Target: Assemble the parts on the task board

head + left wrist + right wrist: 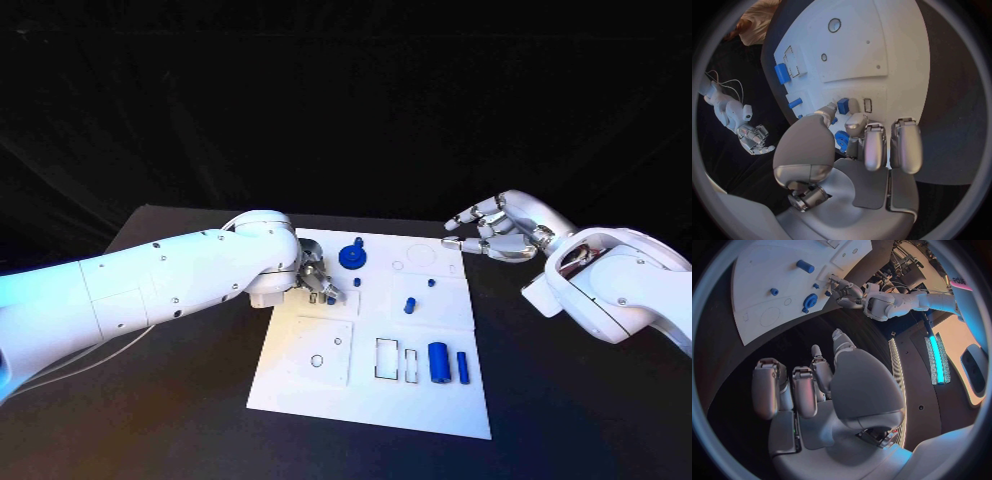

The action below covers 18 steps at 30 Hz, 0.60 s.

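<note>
The board (pixel 310 385) lies mid-bench (pixel 173 430); a gear (pixel 352 258) sits at its upper part, two cylinders (pixel 438 362) at lower right.

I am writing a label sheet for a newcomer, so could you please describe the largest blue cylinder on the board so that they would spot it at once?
Start at the white task board in the middle of the black table. Go to its near edge, right of two black-outlined rectangular slots, where the large blue cylinder lies. A slimmer blue piece lies just right of it; the cylinder is clearly the thicker of the pair.
</note>
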Available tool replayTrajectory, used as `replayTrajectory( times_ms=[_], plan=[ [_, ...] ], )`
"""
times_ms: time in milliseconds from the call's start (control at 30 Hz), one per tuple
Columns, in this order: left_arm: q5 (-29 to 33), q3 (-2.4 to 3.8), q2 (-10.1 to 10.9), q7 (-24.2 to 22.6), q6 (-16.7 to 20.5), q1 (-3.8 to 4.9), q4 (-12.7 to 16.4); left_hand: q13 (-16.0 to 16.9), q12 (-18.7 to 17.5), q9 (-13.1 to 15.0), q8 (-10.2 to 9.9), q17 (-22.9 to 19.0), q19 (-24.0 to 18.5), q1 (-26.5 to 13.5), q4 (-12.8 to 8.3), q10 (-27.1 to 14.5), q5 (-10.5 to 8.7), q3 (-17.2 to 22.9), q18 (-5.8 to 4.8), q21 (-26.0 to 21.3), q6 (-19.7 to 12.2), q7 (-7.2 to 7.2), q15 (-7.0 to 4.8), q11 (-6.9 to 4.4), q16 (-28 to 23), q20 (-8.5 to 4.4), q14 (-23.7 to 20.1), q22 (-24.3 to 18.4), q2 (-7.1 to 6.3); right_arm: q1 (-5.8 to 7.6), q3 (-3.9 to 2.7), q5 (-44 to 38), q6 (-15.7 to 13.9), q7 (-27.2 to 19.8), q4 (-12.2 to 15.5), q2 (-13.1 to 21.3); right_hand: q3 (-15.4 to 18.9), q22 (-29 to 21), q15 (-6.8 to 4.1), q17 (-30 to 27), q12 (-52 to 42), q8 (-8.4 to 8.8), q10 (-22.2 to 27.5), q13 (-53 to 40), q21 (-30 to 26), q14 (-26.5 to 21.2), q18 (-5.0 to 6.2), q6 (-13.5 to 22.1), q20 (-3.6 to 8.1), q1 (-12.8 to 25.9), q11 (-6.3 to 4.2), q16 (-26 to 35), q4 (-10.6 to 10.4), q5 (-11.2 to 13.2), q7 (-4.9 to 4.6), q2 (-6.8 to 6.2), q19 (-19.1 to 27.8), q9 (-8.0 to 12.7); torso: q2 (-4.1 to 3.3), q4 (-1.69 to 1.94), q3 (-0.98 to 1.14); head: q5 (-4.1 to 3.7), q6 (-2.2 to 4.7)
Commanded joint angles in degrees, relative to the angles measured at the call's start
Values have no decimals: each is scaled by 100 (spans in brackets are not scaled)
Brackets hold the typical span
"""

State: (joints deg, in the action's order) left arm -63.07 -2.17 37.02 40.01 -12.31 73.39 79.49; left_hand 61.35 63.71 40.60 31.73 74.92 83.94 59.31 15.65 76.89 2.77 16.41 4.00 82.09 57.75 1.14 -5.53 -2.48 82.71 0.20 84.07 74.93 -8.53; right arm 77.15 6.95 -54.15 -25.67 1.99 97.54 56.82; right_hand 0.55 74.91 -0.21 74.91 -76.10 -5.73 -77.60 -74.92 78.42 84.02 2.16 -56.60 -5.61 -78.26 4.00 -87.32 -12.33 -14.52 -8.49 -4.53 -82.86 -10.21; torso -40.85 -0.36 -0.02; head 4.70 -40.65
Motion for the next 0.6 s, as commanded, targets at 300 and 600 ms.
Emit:
replayTrajectory(
  times_ms=[300,600],
  plan=[
    [229,12,53,218,151,-2,79,-2,27,19,-39,768,58,-62,92,3,16,-429,-96,17,-14,17,-29,-6,-29,-50,375,33,106,-6,1,-57,61,-20,-6,2,50,600,-26,902,26,-18,22,-30,-46,445,99,-8,-9,69,-32,38,-15,-20,12,14,45,-10,3,0,-1,-8,42],
    [339,209,298,201,91,60,227,-89,-56,27,-47,765,55,95,51,-57,18,-602,-95,11,-47,25,-25,0,-35,-46,373,30,155,-10,2,-57,50,-24,-36,1,50,600,-26,902,26,-18,22,-30,-46,445,99,-8,-9,69,-32,38,-15,-20,12,14,45,-10,7,4,6,-24,83]
  ],
)
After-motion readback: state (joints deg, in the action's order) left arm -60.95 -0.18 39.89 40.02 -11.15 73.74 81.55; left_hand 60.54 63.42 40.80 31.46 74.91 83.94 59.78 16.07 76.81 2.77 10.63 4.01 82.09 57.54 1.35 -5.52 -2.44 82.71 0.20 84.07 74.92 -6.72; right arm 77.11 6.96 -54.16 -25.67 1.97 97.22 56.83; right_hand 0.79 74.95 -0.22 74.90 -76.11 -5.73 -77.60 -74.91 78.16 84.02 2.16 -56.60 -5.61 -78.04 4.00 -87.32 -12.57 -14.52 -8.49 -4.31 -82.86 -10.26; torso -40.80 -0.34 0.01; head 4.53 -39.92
